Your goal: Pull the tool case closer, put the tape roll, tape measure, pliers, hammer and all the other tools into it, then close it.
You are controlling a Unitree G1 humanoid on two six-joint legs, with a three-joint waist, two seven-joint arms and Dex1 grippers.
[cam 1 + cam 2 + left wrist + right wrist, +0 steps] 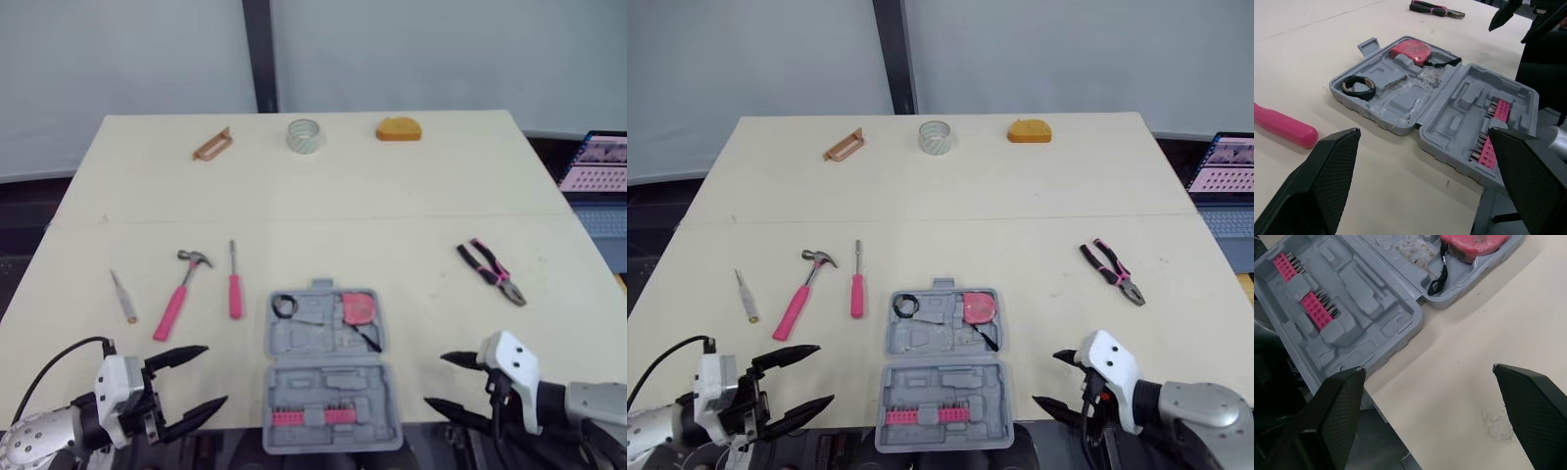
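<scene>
Left eye view gives you the grey tool case (331,377) lying open at the near edge of the counter (392,196), between the two arms, with its near half jutting a little over that edge. In its far half sit a pink tape measure (358,306) and a black ring (285,305); the near half carries pink bit strips (313,416). Your left claw (216,374) hovers just left of the case with its fingers spread apart and nothing between them. Your right claw (435,380) hovers just right of it, likewise spread and empty. Left of the case, the pink-handled hammer (179,294) and the pink screwdriver (234,284) lie near each other, and a small pale-handled tool (122,297) lies further left. The pliers (492,272) lie on the right side of the counter, well apart from the case. Along the far edge you have an orange-brown handled tool (212,145), the clear tape roll (305,135) and a yellow-orange sponge in a row. A laptop (598,162) sits beyond the counter's right side.
</scene>
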